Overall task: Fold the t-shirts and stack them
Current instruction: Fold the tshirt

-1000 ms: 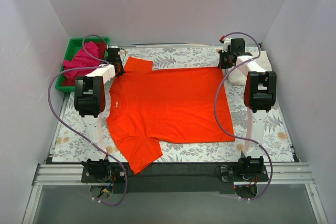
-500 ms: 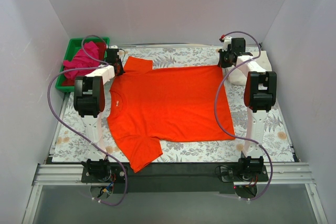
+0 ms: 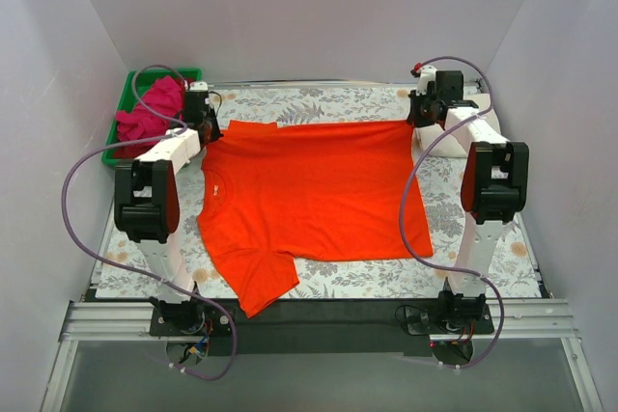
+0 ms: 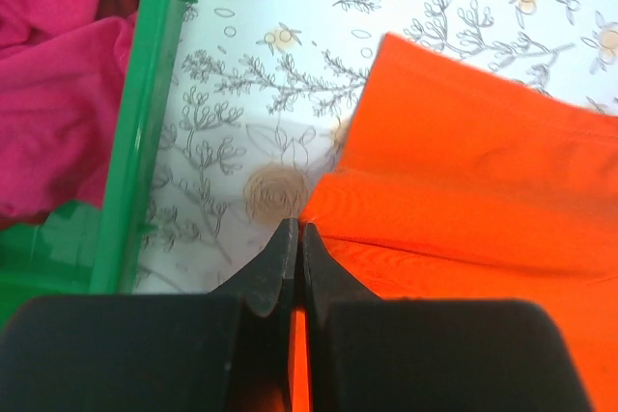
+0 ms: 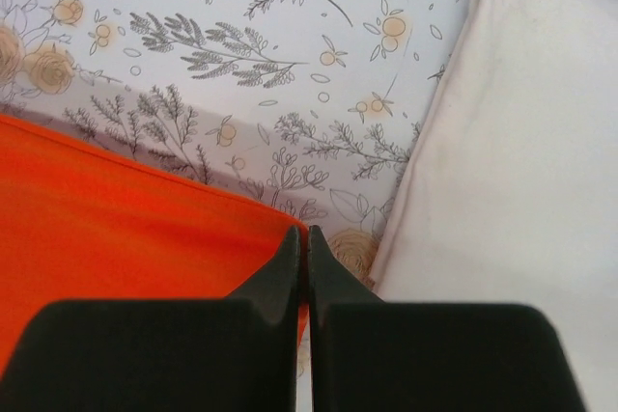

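The orange-red t-shirt (image 3: 309, 190) lies spread on the floral cloth, collar to the left. My left gripper (image 3: 207, 132) is shut on its far left shoulder edge; the left wrist view shows orange fabric (image 4: 463, 190) pinched between the tips of that gripper (image 4: 294, 230). My right gripper (image 3: 415, 121) is shut on the shirt's far right hem corner (image 5: 116, 209), as its wrist view (image 5: 302, 232) shows. The magenta-pink t-shirt (image 3: 150, 113) is bunched in the green tray. The cream-white t-shirt (image 5: 512, 142) lies folded just right of my right gripper.
The green tray (image 3: 126, 81) stands at the back left, its rim (image 4: 145, 142) close beside my left gripper. The grey floral cloth (image 3: 319, 103) covers the table. White walls enclose three sides. The near sleeve (image 3: 256, 287) hangs over the cloth's front edge.
Both arms have swung outward and upward. The shirt's far edge is drawn out straight between the grippers, and the far sleeve still sticks out.
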Robot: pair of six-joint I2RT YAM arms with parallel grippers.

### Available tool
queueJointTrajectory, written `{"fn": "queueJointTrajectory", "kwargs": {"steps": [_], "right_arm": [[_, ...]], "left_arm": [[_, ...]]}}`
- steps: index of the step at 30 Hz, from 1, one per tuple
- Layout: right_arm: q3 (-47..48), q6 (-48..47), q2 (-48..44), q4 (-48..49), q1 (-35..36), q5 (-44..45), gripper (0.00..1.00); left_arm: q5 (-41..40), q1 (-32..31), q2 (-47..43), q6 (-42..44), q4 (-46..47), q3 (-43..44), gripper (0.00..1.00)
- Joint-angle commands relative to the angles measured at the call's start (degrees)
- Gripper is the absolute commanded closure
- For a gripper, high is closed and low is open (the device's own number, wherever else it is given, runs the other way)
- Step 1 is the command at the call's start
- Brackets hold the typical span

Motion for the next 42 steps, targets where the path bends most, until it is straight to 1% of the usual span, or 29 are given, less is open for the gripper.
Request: {"fn": "queueJointTrajectory", "kwargs": {"steps": [1,7,12,13,17,22,26,30,33,35,37,38,39,40,41,42], "right_arm": [[-3.9,-1.0,-5.3,1.8,-0.8,-0.5,0.99],[-11.0,-0.3,-11.0,1.5,-0.8,0.1,0.99],[-17.8,1.1,-15.2,1.6,-0.8,2.5,0.99],[-19.9,1.9,-18.2,1.5,-0.9,4.2,0.99],[-21.4,2.3,-19.9,1.6,-0.8,5.3,0.99],[-24.5,3.9,-20.2,2.3,-0.8,6.3,0.99],[-26.9,5.8,-19.0,3.4,-0.9,6.4,0.99],[-27.8,7.4,-17.8,3.5,-0.8,5.9,0.99],[-28.3,7.5,-17.5,3.5,-0.8,6.5,0.99],[-28.7,7.7,-17.7,3.4,-0.9,6.1,0.97],[-29.3,8.7,-17.8,3.4,-0.8,5.2,0.92],[-29.6,8.7,-18.0,3.3,-0.9,4.9,0.86],[-29.9,9.9,-18.2,3.3,-0.8,4.5,0.82],[-30.6,11.2,-19.1,3.2,-0.8,4.4,0.78],[-31.0,11.9,-19.6,3.3,-0.9,4.4,0.71],[-31.3,12.7,-20.3,3.3,-0.9,4.4,0.67]], "left_arm": [[-0.2,0.9,-7.3,-0.4,0.4,-4.2,1.0],[0.9,0.9,-13.0,-2.8,-2.3,-11.1,1.0],[1.0,0.9,-16.6,-4.9,-3.6,-15.2,1.0],[1.6,0.8,-18.3,-5.8,-4.0,-16.8,1.0],[1.3,0.8,-19.1,-6.5,-4.8,-17.7,1.0],[1.9,0.8,-19.0,-7.7,-5.4,-19.8,1.0],[3.6,0.8,-16.9,-9.4,-5.7,-21.0,1.0],[1.2,0.8,-15.2,-11.8,-6.3,-21.7,1.0],[0.8,0.8,-15.7,-12.6,-6.5,-22.2,1.0],[0.2,0.8,-16.2,-13.3,-6.8,-22.3,1.0],[0.4,0.8,-17.0,-14.5,-7.1,-22.8,1.0],[0.7,0.8,-17.3,-14.9,-7.5,-23.0,0.97],[0.9,0.8,-18.2,-15.4,-7.6,-23.5,0.88],[1.4,0.8,-18.8,-15.7,-7.9,-23.6,0.83],[1.6,0.8,-19.4,-16.3,-8.4,-23.7,0.77],[2.1,0.8,-20.2,-16.4,-8.7,-23.5,0.65]]}}
